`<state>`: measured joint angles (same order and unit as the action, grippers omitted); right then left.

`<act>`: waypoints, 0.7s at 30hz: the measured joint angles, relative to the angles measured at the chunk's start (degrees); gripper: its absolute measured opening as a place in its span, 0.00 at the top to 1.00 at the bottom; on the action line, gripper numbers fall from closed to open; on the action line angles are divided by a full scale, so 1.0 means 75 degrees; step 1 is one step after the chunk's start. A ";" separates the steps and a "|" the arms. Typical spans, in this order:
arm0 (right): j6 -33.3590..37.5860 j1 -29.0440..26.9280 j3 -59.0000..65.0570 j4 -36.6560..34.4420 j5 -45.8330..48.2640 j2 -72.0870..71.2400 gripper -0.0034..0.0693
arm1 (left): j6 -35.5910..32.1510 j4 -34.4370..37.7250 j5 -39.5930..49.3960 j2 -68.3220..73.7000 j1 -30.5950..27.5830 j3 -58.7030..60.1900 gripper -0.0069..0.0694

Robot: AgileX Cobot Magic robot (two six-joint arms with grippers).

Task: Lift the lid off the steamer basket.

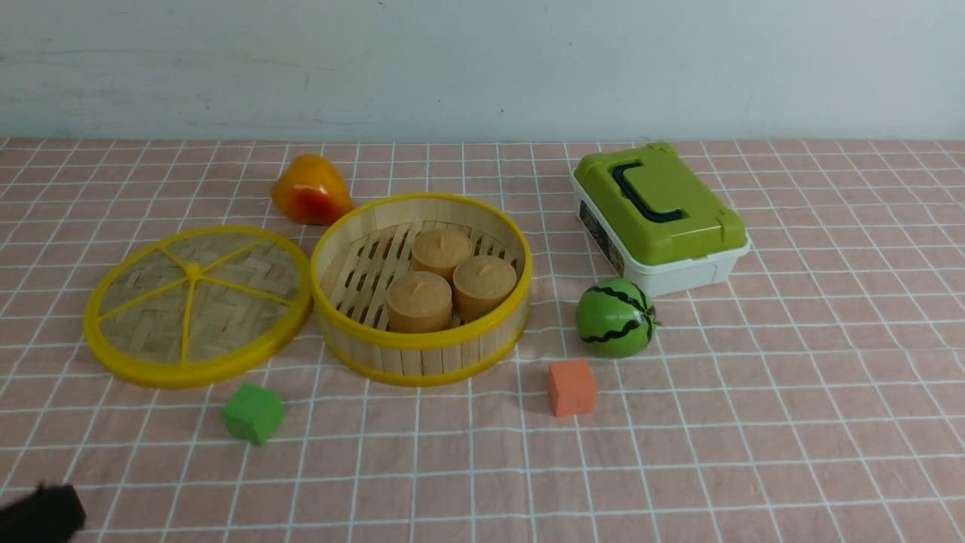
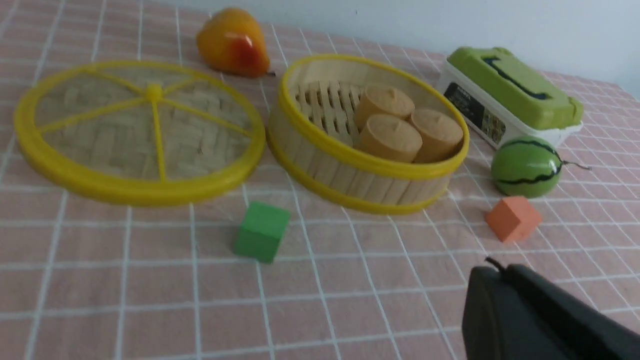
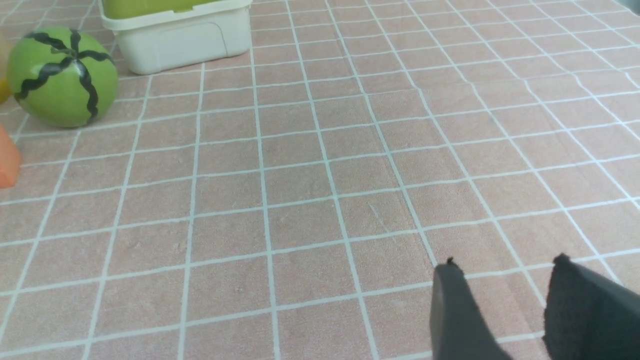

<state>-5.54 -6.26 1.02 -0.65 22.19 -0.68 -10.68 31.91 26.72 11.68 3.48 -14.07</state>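
Nearest me, my left tool (image 1: 38, 516) is raised well above the near left corner of the checked worktop (image 1: 754, 452). In its wrist view it shows as one dark mass with no gap, so I take it as pressed together and carrying nothing. My right tool (image 3: 505, 265) hangs over bare cloth well to the right, fingers (image 3: 455, 310) spread, nothing between them.

A little farther out lie a green cube (image 1: 252, 412) and an orange cube (image 1: 571, 387), both apart from the task's things. Beyond the green cube the lid (image 1: 197, 302) lies flat on the cloth, spokes up, just to the left of the steamer basket (image 1: 422, 358). Their yellow rims are touching or very nearly so; I cannot tell which. The basket stands open, with three tan cylinders (image 1: 448, 283) on its slatted floor.

I judge the lid already off, so what remains is to park cleanly. I would move the left arm only toward me and upward, never forward, because the green cube lies between that tool and the lid, and a nudged cube could shove the lid against the basket. The right arm has no job here; I would leave it where it is.

Farther off, a watermelon toy (image 1: 614, 317) sits to the right of the basket, an orange-yellow fruit (image 1: 310, 190) behind it, and a white box (image 1: 660, 215) with a green top at the far right. None of them concern this step.
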 joint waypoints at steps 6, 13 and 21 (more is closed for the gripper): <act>0.0000 0.0000 0.0000 0.0000 0.0000 0.0000 0.62 | 0.0000 0.0298 -0.0352 -0.0114 0.0000 0.0783 0.93; 0.0000 0.0000 0.0000 0.0000 0.0000 0.0000 0.62 | 0.0207 -0.0836 -0.1510 -0.1289 0.0404 0.1670 0.93; 0.0000 0.0000 0.0000 0.0000 0.0000 0.0000 0.62 | 0.2453 -0.3067 -0.0825 -0.1641 0.0095 0.2074 0.93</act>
<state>-5.54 -6.26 1.02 -0.65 22.19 -0.68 7.72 8.91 20.54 -0.63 4.19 1.48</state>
